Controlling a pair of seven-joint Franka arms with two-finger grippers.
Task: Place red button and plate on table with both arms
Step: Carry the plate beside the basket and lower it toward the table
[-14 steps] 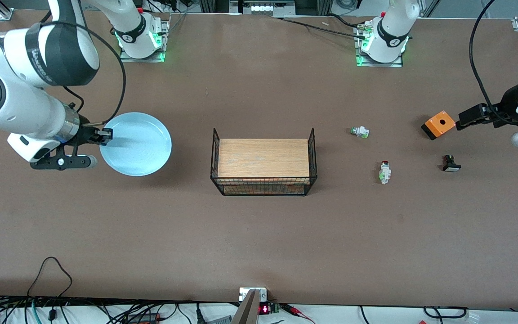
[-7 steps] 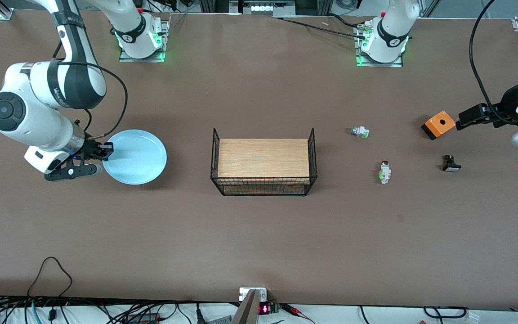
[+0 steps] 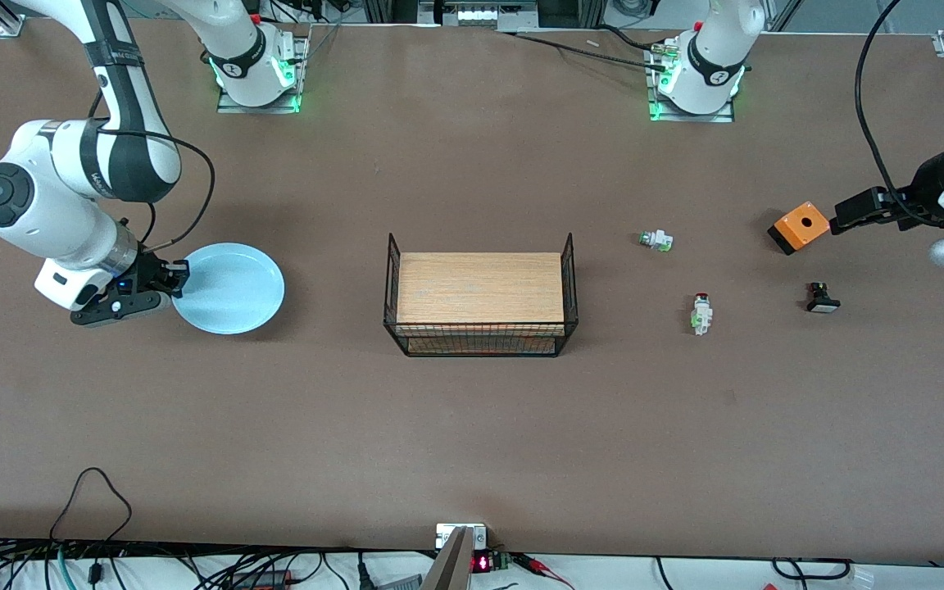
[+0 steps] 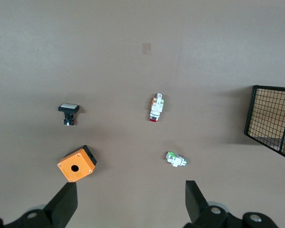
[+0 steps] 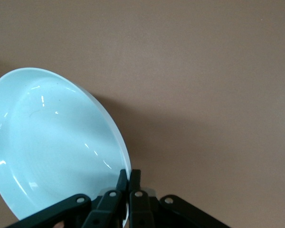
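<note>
The pale blue plate (image 3: 230, 288) is held in the air well above the brown table (image 3: 472, 426) at the right arm's end. My right gripper (image 3: 179, 279) is shut on its rim; in the right wrist view the plate (image 5: 52, 142) sits pinched at the fingertips (image 5: 129, 175). The red button (image 3: 701, 313) lies on the table toward the left arm's end, and shows in the left wrist view (image 4: 156, 107). My left gripper (image 3: 841, 220) is open and empty in the air beside the orange box (image 3: 800, 226); its own view shows the fingers spread (image 4: 130, 202).
A black wire basket with a wood top (image 3: 480, 300) stands mid-table. A similar white piece without a red cap (image 3: 655, 240) lies farther from the camera than the red button. A black button with white face (image 3: 822, 299) lies nearer the camera than the orange box.
My right arm has lowered and carried the plate a little toward the right arm's end of the table. The left arm has not moved.
</note>
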